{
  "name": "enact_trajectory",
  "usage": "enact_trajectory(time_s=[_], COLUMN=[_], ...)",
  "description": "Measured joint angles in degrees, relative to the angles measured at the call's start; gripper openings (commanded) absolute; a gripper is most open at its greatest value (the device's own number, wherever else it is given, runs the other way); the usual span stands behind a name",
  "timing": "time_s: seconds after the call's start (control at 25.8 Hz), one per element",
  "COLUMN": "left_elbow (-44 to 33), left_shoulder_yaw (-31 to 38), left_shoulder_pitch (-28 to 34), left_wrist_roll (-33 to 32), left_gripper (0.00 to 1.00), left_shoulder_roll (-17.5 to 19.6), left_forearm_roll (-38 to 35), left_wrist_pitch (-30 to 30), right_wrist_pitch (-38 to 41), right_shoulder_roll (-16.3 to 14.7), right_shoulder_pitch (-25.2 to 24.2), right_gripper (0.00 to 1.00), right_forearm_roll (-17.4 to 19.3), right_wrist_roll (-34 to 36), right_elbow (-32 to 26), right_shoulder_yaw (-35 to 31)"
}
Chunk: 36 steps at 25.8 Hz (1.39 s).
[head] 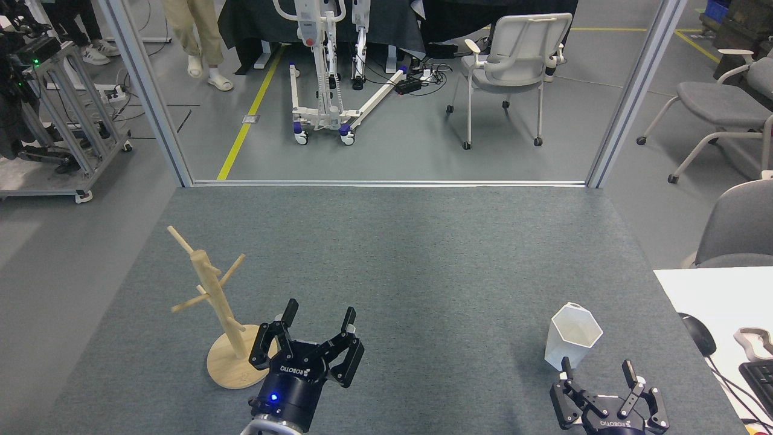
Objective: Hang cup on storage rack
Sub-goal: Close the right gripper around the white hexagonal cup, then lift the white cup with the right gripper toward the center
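— So, where does the cup (573,344) sit?

— Upright on the grey table mat (423,254), near right, hexagonal rim up, unhung. The right gripper (597,368) is just near of it, fingers spread and holding nothing; the left fingertip lies against the cup's base in this view, though I cannot tell whether it touches.

— And the storage rack (218,314)?

— Near left, well apart from the cup, standing on its round disc base with every peg bare.

— The left gripper (319,318)?

— Just right of the rack's base, jaws parted, empty. Its body overlaps the disc's edge from this angle.

— Anything beyond?

— A white chair (513,66) on the far floor, past the mat.
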<state>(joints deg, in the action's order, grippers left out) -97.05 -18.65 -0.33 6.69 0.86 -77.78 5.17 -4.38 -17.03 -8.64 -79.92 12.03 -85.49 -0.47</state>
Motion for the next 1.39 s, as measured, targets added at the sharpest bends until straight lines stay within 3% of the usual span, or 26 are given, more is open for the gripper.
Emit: enact_trajectory(time_s=[0.35, 0.58, 0.81, 1.39], left_elbow=[-0.53, -0.10, 0.53, 2.48], left_shoulder_yaw=[0.03, -0.04, -0.44, -0.51], left_shoulder_pitch=[0.56, 0.46, 0.55, -0.06], left_wrist_roll=[1.26, 4.74, 6.15, 6.28], left_gripper=[1.00, 1.00, 1.00, 1.00], left_shoulder_roll=[0.46, 0.68, 0.72, 0.79], left_forearm_roll=[0.93, 1.07, 1.19, 2.50], left_wrist_pitch=[0.58, 0.53, 0.17, -0.06], right_wrist_pitch=[0.27, 2.87, 4.87, 5.11], right_shoulder_roll=[-0.18, -0.05, 0.23, 0.37], right_shoulder_pitch=[0.45, 1.83, 4.17, 15.41], right_gripper=[1.00, 1.00, 1.00, 1.00], right_forearm_roll=[-0.05, -0.07, -0.07, 0.11], right_wrist_roll=[-0.06, -0.18, -0.28, -0.16], right_elbow=[0.14, 3.62, 9.81, 25.36], right_shoulder_yaw=[0.64, 1.03, 1.21, 1.26])
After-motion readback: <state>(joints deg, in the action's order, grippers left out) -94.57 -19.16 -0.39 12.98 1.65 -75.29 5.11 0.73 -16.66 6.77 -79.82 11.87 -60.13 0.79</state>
